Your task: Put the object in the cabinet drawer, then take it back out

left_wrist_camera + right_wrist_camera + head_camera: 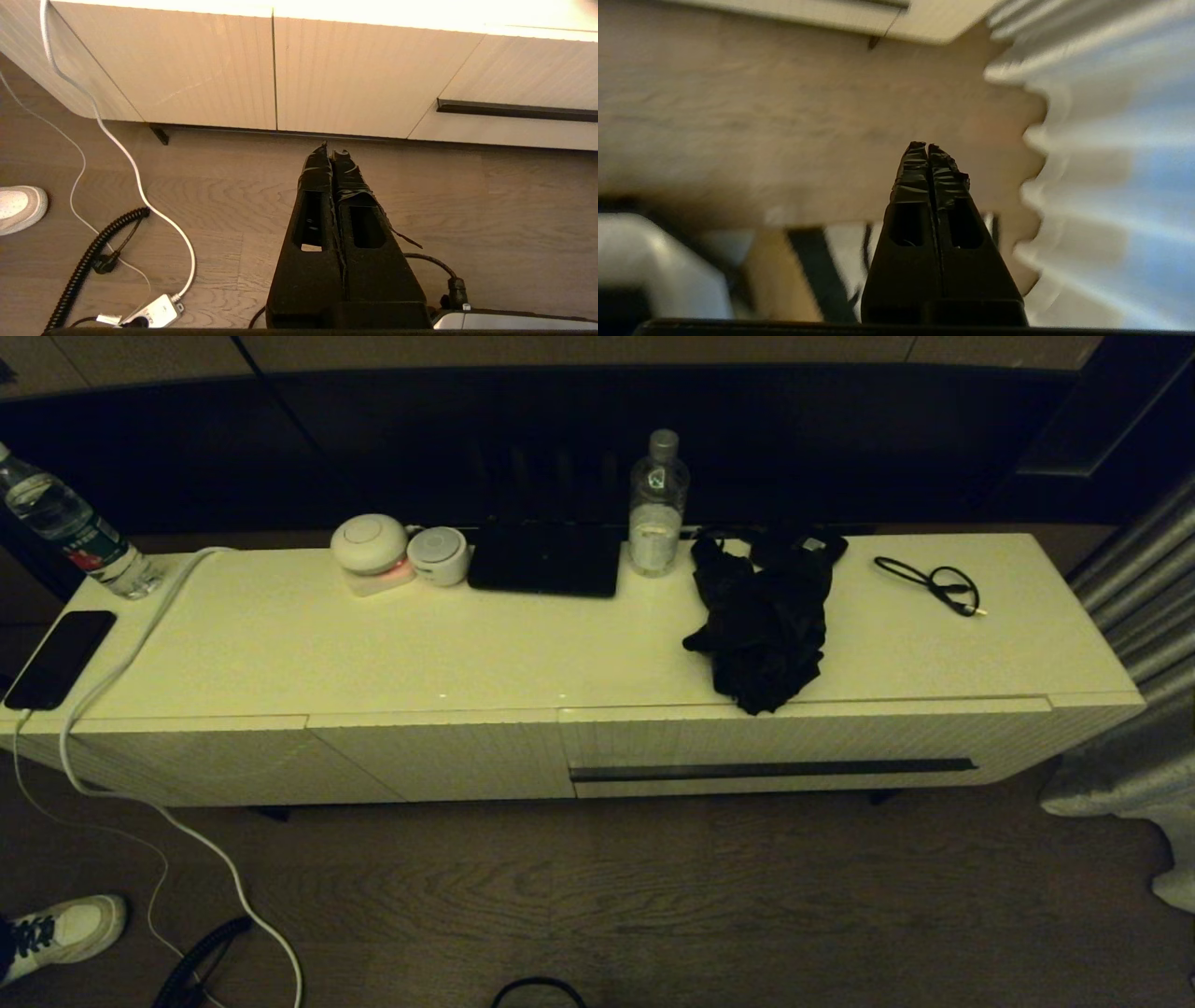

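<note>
The black cloth (764, 625) lies bunched on the cream cabinet top (523, 644), its lower end hanging slightly over the front edge. Directly below it the cabinet drawer (803, 751) is pushed in flush, its long dark handle strip (773, 769) showing; the strip (516, 111) also appears in the left wrist view. Neither arm shows in the head view. My left gripper (331, 150) hangs shut and empty over the wooden floor, short of the cabinet's ribbed front. My right gripper (927, 147) is shut and empty too, low over the floor beside a grey curtain.
On the cabinet top stand a water bottle (658, 504), a flat black box (546, 560), two round white devices (369, 546), a thin black cable (934, 583), a phone (58, 658) and another bottle (70, 527). A white cord (140, 784) trails to the floor. Curtain (1139, 644) at right; a shoe (61, 933) at left.
</note>
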